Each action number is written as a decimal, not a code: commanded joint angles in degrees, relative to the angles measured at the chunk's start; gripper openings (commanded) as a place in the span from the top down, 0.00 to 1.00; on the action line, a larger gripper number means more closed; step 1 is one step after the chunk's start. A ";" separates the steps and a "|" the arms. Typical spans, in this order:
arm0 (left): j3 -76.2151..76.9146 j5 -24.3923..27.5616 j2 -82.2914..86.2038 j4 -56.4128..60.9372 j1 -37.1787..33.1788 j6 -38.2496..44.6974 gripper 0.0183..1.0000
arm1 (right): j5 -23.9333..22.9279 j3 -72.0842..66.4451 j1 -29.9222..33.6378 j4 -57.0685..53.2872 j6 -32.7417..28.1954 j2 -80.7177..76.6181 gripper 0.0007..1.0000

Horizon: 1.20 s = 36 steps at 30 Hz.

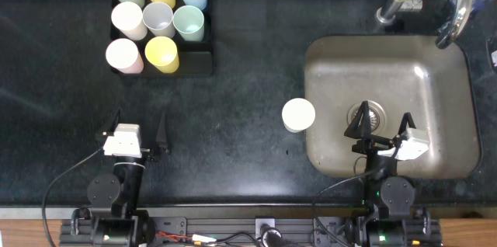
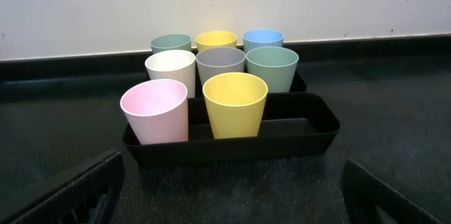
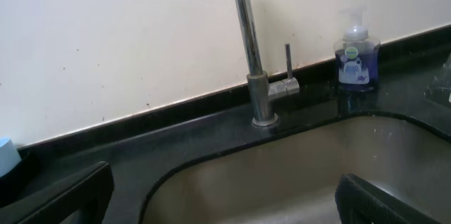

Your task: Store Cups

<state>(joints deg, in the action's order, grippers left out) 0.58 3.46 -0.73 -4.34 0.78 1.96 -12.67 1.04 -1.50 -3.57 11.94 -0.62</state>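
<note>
A black tray [image 1: 202, 62] at the back left of the dark counter holds several pastel cups upright in rows; its front right slot is bare. In the left wrist view the tray [image 2: 310, 129] has a pink cup [image 2: 155, 110] and a yellow cup [image 2: 235, 103] in front. A lone white cup [image 1: 298, 114] stands on the counter just left of the sink. My left gripper [image 1: 140, 132] sits open near the front edge, well short of the tray. My right gripper [image 1: 380, 126] is open over the sink, right of the white cup.
The steel sink [image 1: 435, 68] fills the right side, with a drain [image 1: 365, 113] under the right gripper. A tap [image 3: 248, 48] rises behind it, and a soap bottle [image 3: 357, 58] stands to one side. Open counter lies between tray and sink.
</note>
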 commanded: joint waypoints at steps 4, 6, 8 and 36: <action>-0.11 0.33 0.57 -0.13 0.31 1.27 0.00 | -0.28 -0.76 0.02 0.37 -0.39 0.42 0.00; -0.11 0.33 0.57 -0.13 0.31 1.27 0.00 | -0.28 -0.76 0.02 0.37 -0.39 0.42 0.00; -0.11 0.33 0.57 -0.13 0.31 1.27 0.00 | -0.28 -0.76 0.02 0.37 -0.39 0.42 0.00; -0.11 0.33 0.57 -0.13 0.31 1.27 0.00 | 6.23 80.63 -6.25 -73.57 -0.46 -70.47 0.00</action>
<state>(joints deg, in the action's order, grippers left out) 0.56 3.46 -0.75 -4.29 0.78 2.11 -7.49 75.29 -4.01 -71.31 11.79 -59.29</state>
